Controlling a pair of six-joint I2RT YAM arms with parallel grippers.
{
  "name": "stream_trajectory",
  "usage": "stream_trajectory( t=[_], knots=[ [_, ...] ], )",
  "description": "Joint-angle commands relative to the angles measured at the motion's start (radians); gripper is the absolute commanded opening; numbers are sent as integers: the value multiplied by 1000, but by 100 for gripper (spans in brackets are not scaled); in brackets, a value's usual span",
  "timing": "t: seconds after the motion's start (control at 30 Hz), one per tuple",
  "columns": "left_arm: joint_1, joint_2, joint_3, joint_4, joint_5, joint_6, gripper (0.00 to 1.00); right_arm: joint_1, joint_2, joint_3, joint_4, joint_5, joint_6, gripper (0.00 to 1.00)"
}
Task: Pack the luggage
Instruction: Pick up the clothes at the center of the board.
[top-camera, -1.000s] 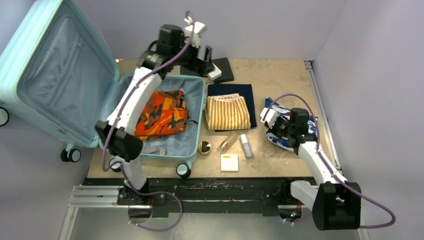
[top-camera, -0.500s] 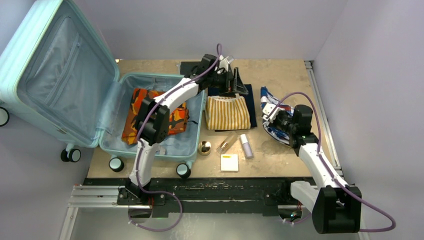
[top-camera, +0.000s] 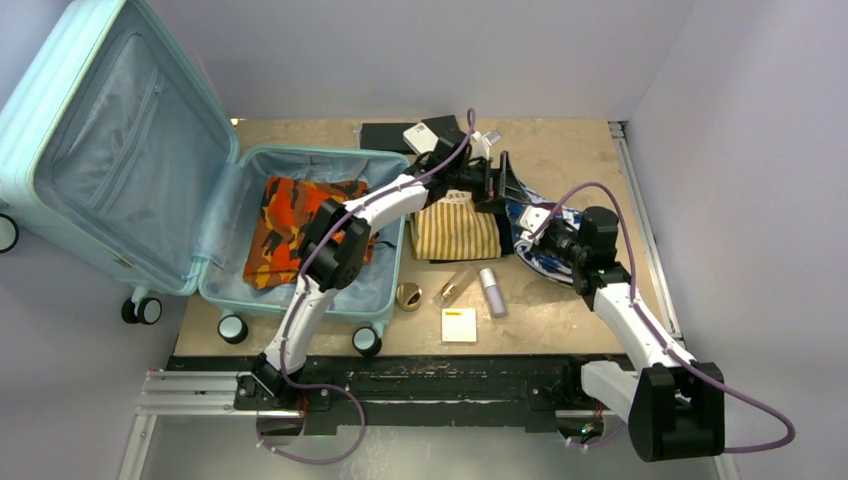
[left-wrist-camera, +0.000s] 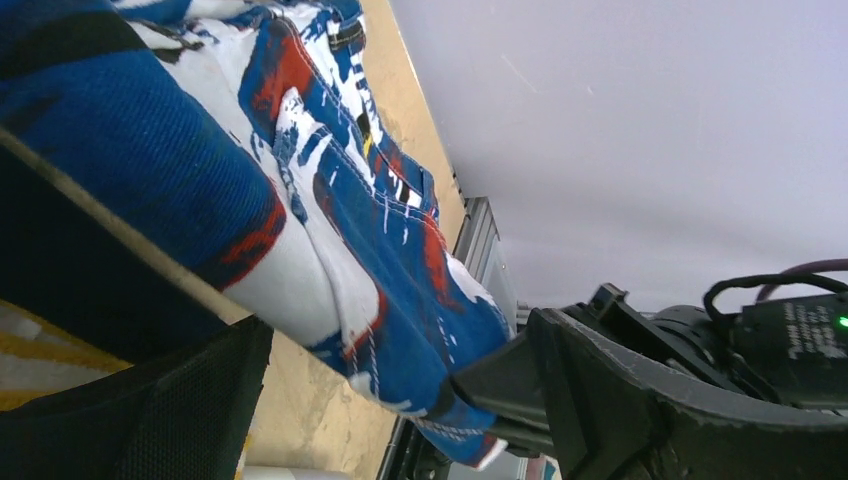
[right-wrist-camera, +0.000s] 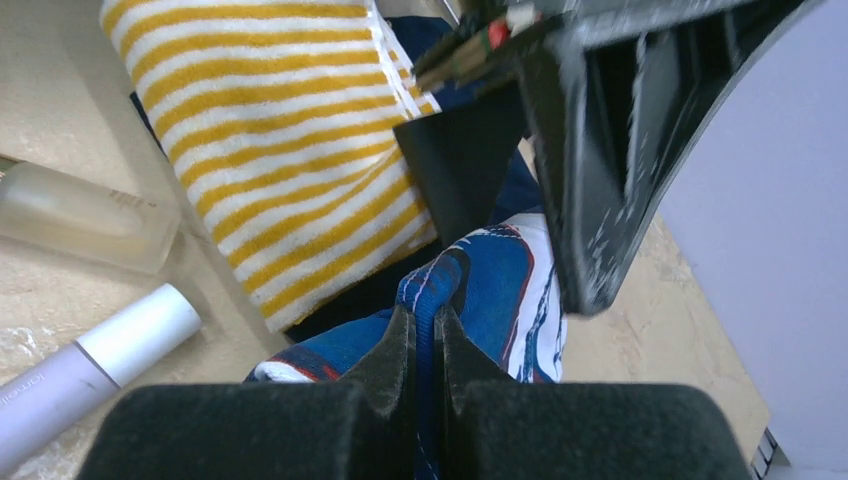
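Observation:
The luggage (top-camera: 110, 150) lies open at the left, lid raised, with an orange camouflage garment (top-camera: 295, 225) in its base. A blue, white and red garment (top-camera: 545, 255) lies at the right. My right gripper (top-camera: 548, 230) is shut on a raised fold of it (right-wrist-camera: 430, 300). My left arm reaches across the table, and its gripper (top-camera: 505, 188) is open. In the left wrist view the garment (left-wrist-camera: 330, 200) bulges between the wide fingers (left-wrist-camera: 620, 400) of that gripper (left-wrist-camera: 380, 400).
A yellow-striped cloth (top-camera: 455, 225) lies on a navy one (top-camera: 506, 235) mid-table. In front are a gold round item (top-camera: 408, 295), a clear bottle (top-camera: 453, 287), a lavender tube (top-camera: 490, 292) and a yellow pad (top-camera: 459, 325). Black and white items (top-camera: 420, 135) sit at the back.
My left arm has swung from above the luggage's back edge rightward across the table to the blue garment. The right gripper has shifted slightly left, keeping its hold.

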Motion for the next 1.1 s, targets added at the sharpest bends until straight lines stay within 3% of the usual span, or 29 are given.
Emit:
stream_trajectory(
  t=[0.0,0.47,0.57,0.6,0.67,0.7,0.73,0.8,0.83,0.93,1.07],
  knots=[
    [-15,20,31,54,6,-28,99,13,-11,18,154,-51,12,0],
    [-56,69,39,83,23,-26,99,104,-17,-35,241,-12,22,0],
    [-56,64,22,133,52,-30,77,106,-18,-28,261,13,47,0],
    [-56,58,16,143,56,-32,68,106,-21,-20,247,21,52,5],
    [-56,40,4,164,61,-33,42,105,-28,10,190,26,52,38],
    [-56,31,1,171,62,-34,25,105,-34,26,157,14,59,57],
    [-57,21,2,164,59,-23,2,104,-41,42,128,22,74,71],
    [-57,-2,13,123,39,11,0,102,-56,78,56,38,79,87],
    [-57,-13,21,108,35,33,0,100,-64,93,19,43,79,90],
    [-58,-59,29,42,7,111,0,78,-91,153,-109,25,78,96],
    [-51,-129,78,-163,-91,289,0,36,-134,251,-301,-54,77,99]
  ],
)
